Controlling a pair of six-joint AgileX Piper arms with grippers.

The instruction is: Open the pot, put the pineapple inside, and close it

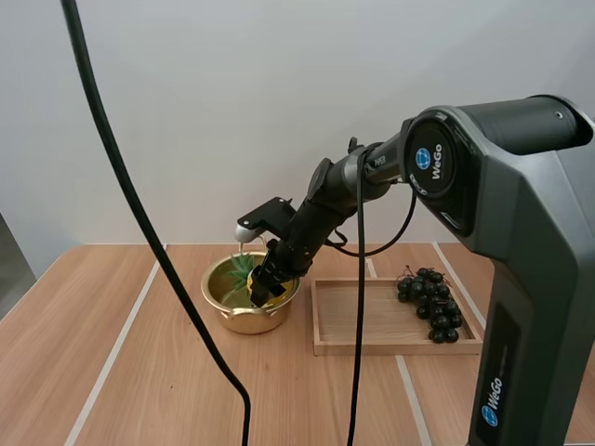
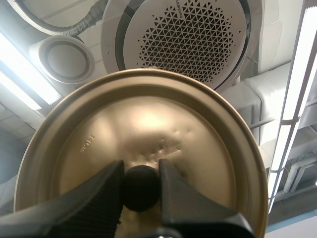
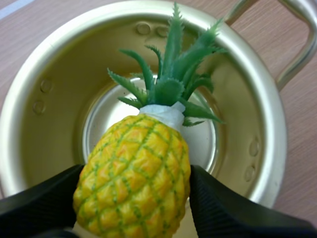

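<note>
**Open pot (image 1: 244, 321), pineapple (image 3: 133, 183) held at its mouth**

Just left of centre in the high view, the right gripper (image 1: 265, 290) reaches down to the gold pot. Its fingers pinch the pineapple's yellow body, with the green leaves pointing into the pot. The left gripper (image 2: 141, 191) clamps the black knob (image 2: 141, 187) of the lid (image 2: 198, 129). A wooden tray (image 1: 372, 330) lies just right of the pot, with grapes (image 1: 432, 302) at its right end.

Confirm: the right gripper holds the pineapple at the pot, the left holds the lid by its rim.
Wrong on one point: the left gripper holds the lid by its knob, not its rim, as the left wrist view shows. The right gripper does hold the pineapple at the pot.
</note>
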